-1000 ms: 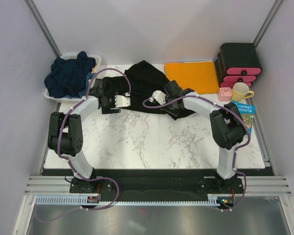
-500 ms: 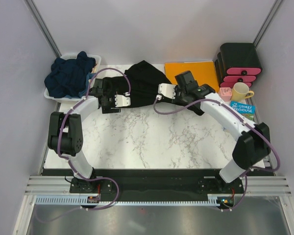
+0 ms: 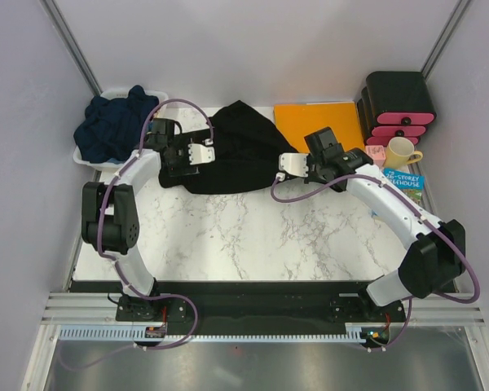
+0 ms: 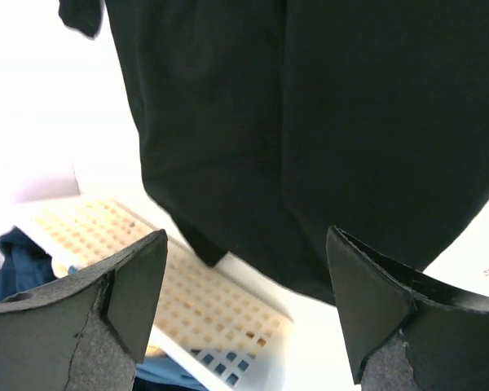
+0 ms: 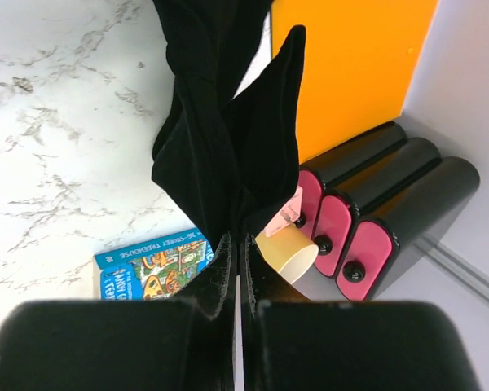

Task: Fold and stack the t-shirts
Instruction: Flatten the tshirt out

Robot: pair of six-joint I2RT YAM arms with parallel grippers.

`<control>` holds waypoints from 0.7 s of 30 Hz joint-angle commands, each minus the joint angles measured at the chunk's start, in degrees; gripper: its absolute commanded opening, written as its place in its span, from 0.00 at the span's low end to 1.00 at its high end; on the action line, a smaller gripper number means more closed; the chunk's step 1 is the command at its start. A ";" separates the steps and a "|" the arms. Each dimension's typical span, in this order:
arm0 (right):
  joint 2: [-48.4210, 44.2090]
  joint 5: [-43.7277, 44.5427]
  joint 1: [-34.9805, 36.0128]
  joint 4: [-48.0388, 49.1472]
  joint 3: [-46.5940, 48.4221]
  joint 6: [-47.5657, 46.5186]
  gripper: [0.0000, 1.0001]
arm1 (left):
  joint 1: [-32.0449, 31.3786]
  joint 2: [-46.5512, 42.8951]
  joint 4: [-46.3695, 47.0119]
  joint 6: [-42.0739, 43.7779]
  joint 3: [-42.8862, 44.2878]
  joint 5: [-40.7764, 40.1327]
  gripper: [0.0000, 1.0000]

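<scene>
Your right fingers [image 5: 235, 269] are pinched tight on a fold of the black t-shirt [image 3: 232, 151], and the soft, matte cloth runs away from them in deep pleats. Overhead, that shirt is drawn out in a rough triangle across the far side of the grey-veined marble worktop [image 3: 244, 236]. Its right corner sits at the pinch and its left edge is by your left fingers [image 3: 197, 153]. Those stand wide apart with nothing between the dark, rough-edged tips. From the left wrist camera the shirt fills the view just beyond them, and I can't tell whether they touch it.

The navy t-shirts [image 3: 114, 122] lie crumpled in a heap in the white basket [image 3: 83, 156] at the far left corner, its wall a grid of small square holes. How many are in that heap can't be made out.

Behind the black shirt there's a flat orange sheet [image 3: 322, 122], smooth and rectangular, with the cloth overlapping its left edge. At the far right is a glossy black drawer unit [image 3: 399, 90] with rounded pink fronts and dark knobs. In front of it are a pale yellow mug [image 3: 401, 151] and a small pink thing [image 3: 373, 156], too small to name. A blue book [image 3: 407, 183] lies just in front of the mug. You can read "STOREY" and "HOUSE" on its cover, the rest cut off by your right arm.
</scene>
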 commanded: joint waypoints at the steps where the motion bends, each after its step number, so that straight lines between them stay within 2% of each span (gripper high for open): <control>1: -1.02 1.45 -0.02 -1.41 -0.60 1.58 0.00 | 0.26 -1.22 -7.17 -0.03 3.05 8.89 0.87; 3: -0.14 1.54 -0.20 -1.15 -0.07 1.84 0.00 | -0.44 -2.88 -9.31 0.84 1.65 12.15 0.87; 9: 2.41 2.16 -1.16 -0.27 1.68 1.67 0.00 | -1.76 -8.24 -8.35 6.12 -11.96 12.78 0.87; 13: 3.73 1.54 -1.95 -0.36 3.70 2.02 0.00 | -1.76 -9.04 -4.93 6.47 -15.58 11.11 0.87; 16: 4.79 0.84 -1.87 -0.36 5.11 2.63 0.00 | -1.76 -8.00 0.86 6.21 -17.95 9.36 0.87; 21: 5.67 -0.04 -1.87 -0.36 6.17 3.16 0.00 | -1.85 -4.22 16.57 5.69 -21.56 5.05 0.87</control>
